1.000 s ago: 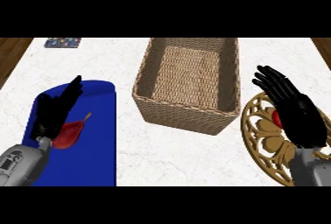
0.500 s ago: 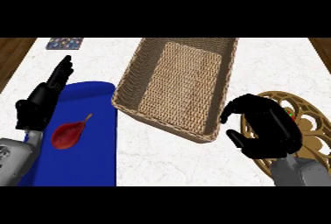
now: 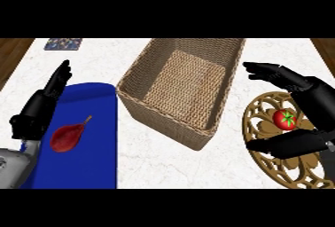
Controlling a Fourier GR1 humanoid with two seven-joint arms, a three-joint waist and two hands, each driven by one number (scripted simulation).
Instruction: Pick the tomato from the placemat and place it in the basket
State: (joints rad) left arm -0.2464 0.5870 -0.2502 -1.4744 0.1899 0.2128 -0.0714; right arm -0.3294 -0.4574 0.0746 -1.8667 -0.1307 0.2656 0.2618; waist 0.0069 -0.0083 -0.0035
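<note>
One tomato [image 3: 286, 119] sits right of the basket [image 3: 185, 91]; centre your right hand [image 3: 302, 111]'s open fingers [image 3: 268, 71] before closing.

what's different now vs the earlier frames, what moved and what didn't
The right hand has spread open over the round gold placemat, thumb low and fingers high, uncovering the tomato, which it does not yet hold. It covered that spot before. The left hand stays open and resting at the blue mat, beside the dark red pear. The basket holds nothing, as before.
</note>
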